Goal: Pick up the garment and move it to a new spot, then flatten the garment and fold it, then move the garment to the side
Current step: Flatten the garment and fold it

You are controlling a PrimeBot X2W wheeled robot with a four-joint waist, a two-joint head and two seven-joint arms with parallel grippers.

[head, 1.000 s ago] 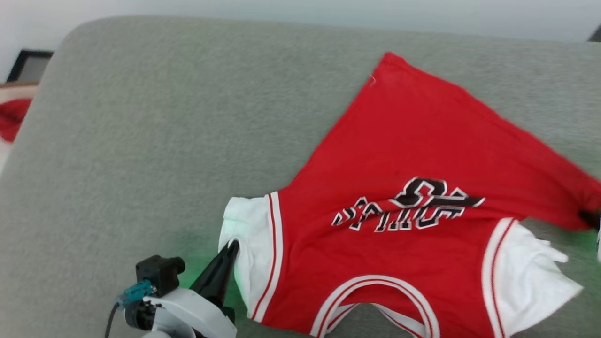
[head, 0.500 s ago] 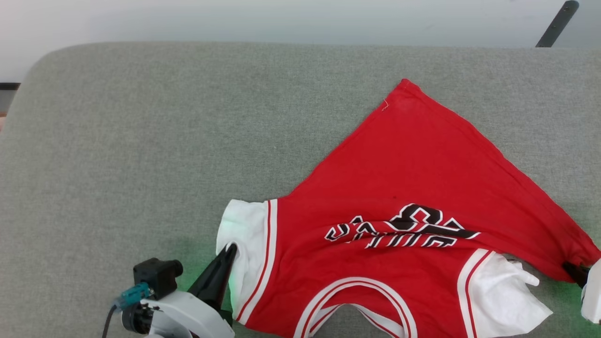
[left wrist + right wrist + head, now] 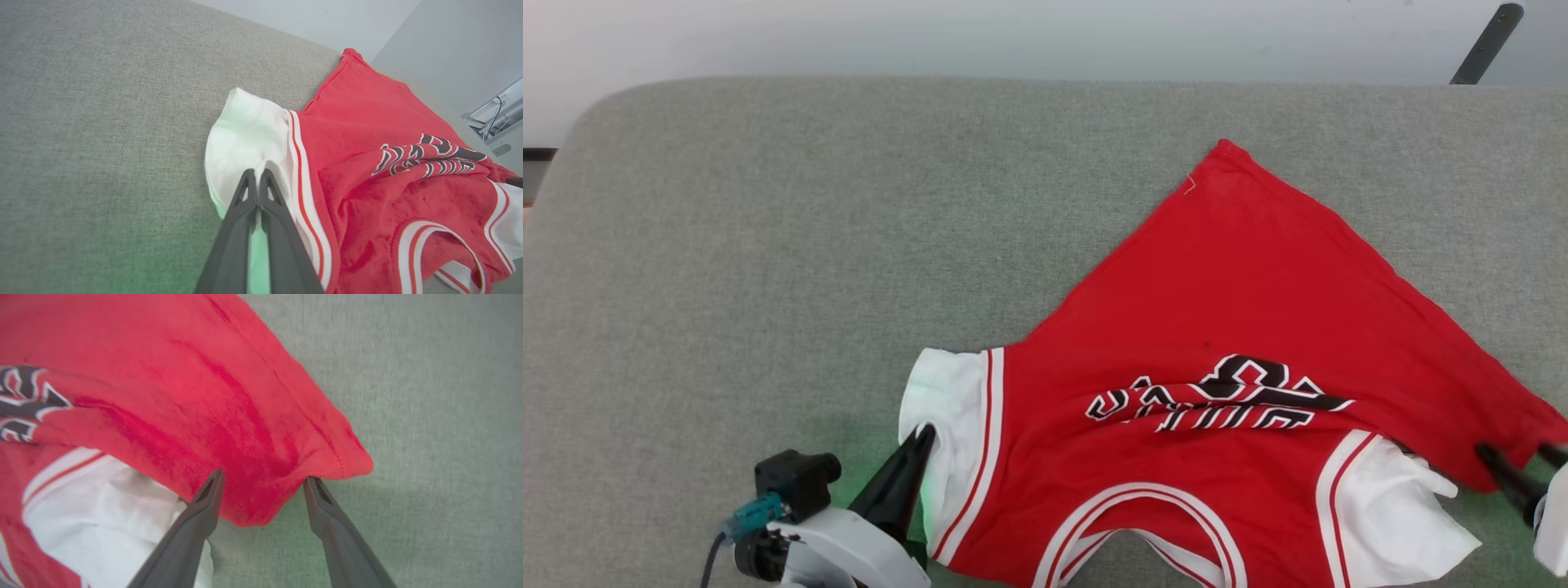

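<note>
The garment [image 3: 1241, 327] on the right half of a grey fabric surface [image 3: 768, 245]

1. We record bright, even, diffuse light in the head view; shadows are faint.
2. We record a green glow on the cushion [image 3: 841, 465] by the left gripper [image 3: 925, 429], tinting the garment [image 3: 1225, 286] at its white sleeve.
3. We find the right wrist view softly blurred throughout.
4. We find the left wrist view sharp, with a green cast along its bottom.

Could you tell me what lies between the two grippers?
The garment, in the head view: left gripper shut on its white sleeve, right gripper open at its red corner.
</note>
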